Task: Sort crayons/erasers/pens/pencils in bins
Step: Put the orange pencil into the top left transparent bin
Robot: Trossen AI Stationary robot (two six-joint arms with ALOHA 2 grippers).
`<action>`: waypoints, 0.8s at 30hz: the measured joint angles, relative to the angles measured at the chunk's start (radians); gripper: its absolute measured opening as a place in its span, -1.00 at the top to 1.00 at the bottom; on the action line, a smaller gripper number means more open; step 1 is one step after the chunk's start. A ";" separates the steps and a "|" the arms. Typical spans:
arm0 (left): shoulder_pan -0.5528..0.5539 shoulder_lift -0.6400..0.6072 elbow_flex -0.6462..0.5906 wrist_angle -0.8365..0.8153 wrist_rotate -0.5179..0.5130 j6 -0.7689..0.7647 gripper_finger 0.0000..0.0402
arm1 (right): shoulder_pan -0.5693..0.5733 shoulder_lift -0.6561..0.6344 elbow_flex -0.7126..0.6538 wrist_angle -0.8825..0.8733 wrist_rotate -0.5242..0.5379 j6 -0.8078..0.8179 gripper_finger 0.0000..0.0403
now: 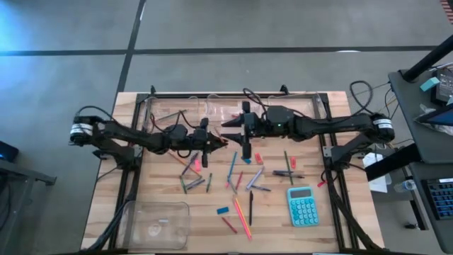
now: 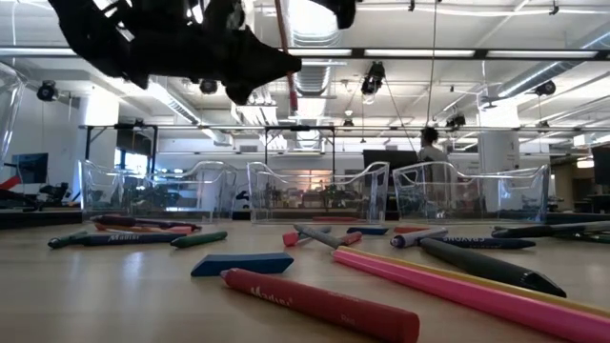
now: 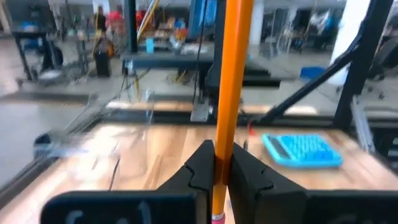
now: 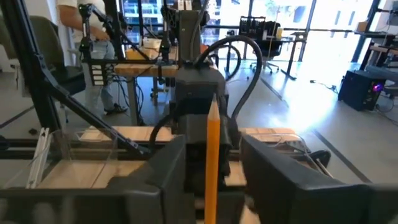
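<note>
A long thin orange pencil [image 3: 227, 93] was clamped in the left pincer [image 3: 216, 169] above worktop [image 1: 170, 188] centre; the right pincer [image 4: 211, 168], at three o'clock, was spread apart.

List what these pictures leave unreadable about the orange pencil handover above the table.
- Orange pencil: both ends cut off by the left wrist view's edges.
- Left gripper: shut on the pencil.
- Right gripper: open around the pencil; contact can't be told.
- High view: the pencil is only a thin line between the arms.

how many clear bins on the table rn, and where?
4: three bins in a row along the far edge, partly hidden overhead by the arms, and one at the near left corner.
</note>
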 joint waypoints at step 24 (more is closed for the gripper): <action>0.270 -0.320 0.212 -1.573 -0.857 0.187 0.93 | 0.023 -0.215 -0.333 -0.134 0.084 0.026 0.25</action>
